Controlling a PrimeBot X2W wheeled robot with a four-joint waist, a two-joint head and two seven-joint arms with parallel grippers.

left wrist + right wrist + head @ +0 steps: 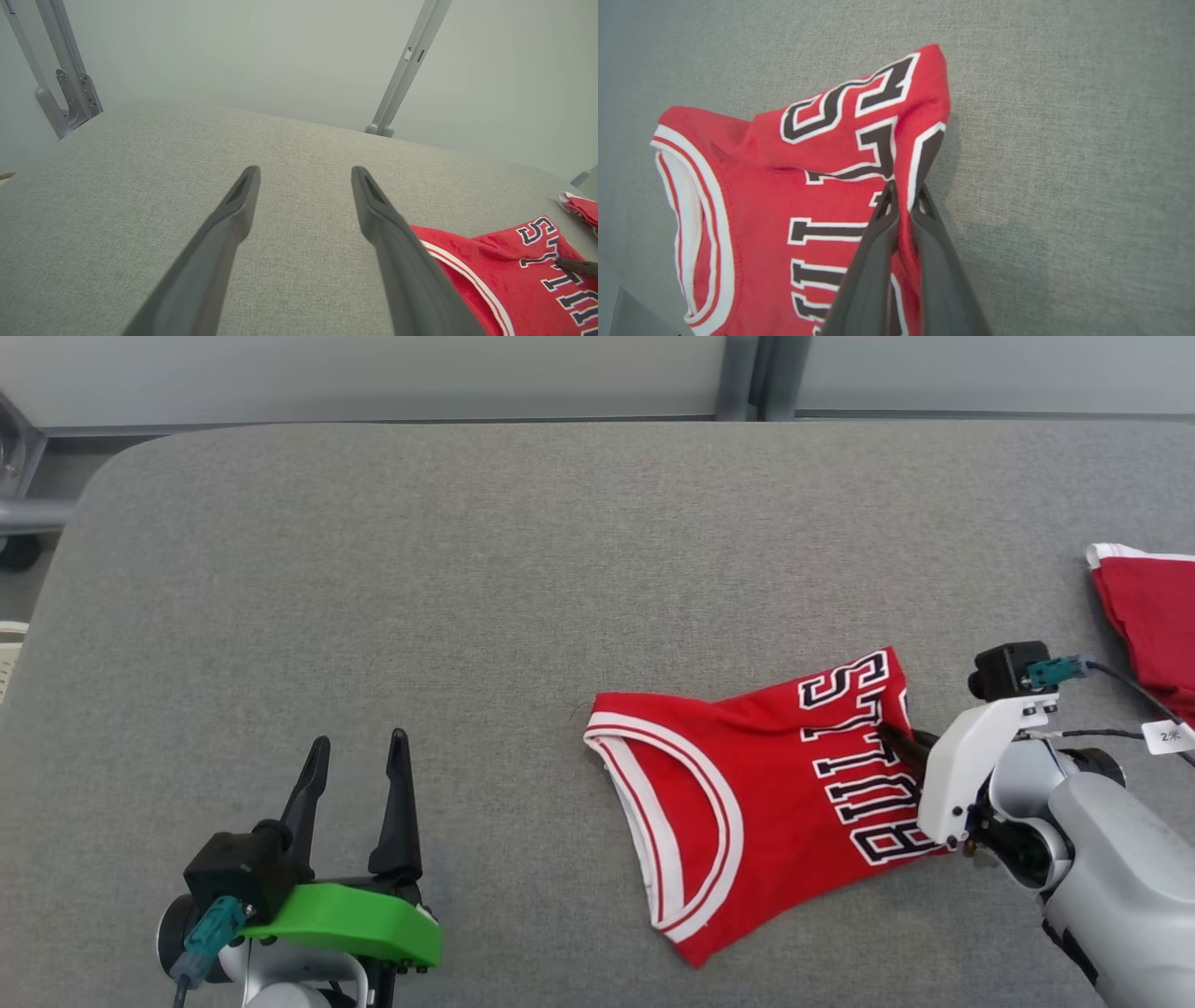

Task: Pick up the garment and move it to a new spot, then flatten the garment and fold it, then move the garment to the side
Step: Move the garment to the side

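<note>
Red jersey (766,784) edge is pinched in the right claw (906,192), plain from its wrist view; left claw (360,739) gapes, empty.

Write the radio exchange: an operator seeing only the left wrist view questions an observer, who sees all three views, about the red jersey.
Operator: Has the right pincer got the jersey?
Observer: Yes. The right wrist view shows it shut on a raised fold of the jersey, beside the lettering.
Operator: Is the jersey spread flat?
Observer: No. The head view shows it folded on the table, its white-trimmed opening turned toward the robot's left.
</note>
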